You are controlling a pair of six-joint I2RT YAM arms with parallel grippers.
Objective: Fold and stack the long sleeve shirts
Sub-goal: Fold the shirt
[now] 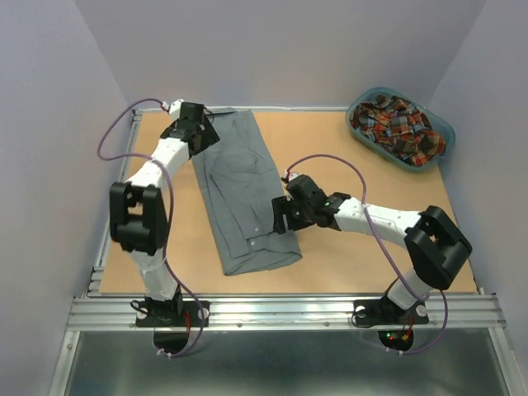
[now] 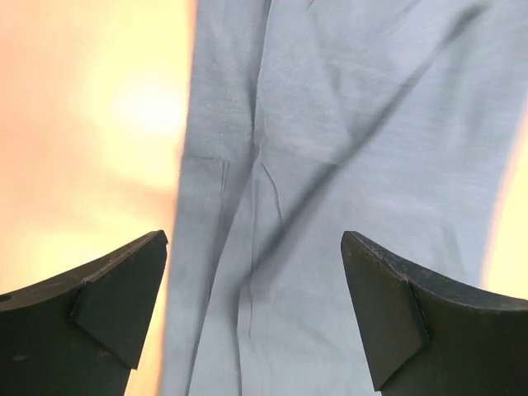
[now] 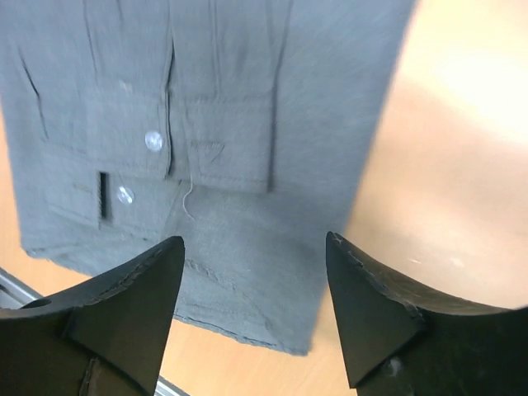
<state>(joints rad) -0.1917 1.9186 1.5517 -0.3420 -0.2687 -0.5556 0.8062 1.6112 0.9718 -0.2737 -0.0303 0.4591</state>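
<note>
White-and-black left arm (image 1: 155, 169) and right arm (image 1: 386, 218) trail purple cables (image 1: 101, 142).

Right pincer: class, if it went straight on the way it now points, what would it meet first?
Probably the grey shirt, close to its edge beside the bare table; depth is unclear.

The grey shirt (image 2: 346, 165) runs off the frame's top edge beyond the left gripper (image 2: 254, 239), whose jaws the overhead view hides beneath the gripper's own body.

A teal oval basket (image 1: 448, 130) sits at the far right corner of the tan wooden table (image 1: 346, 256). A ribbed metal rail (image 1: 289, 312) runs along the table's near edge, and plain pale walls (image 1: 280, 49) enclose three sides
</note>
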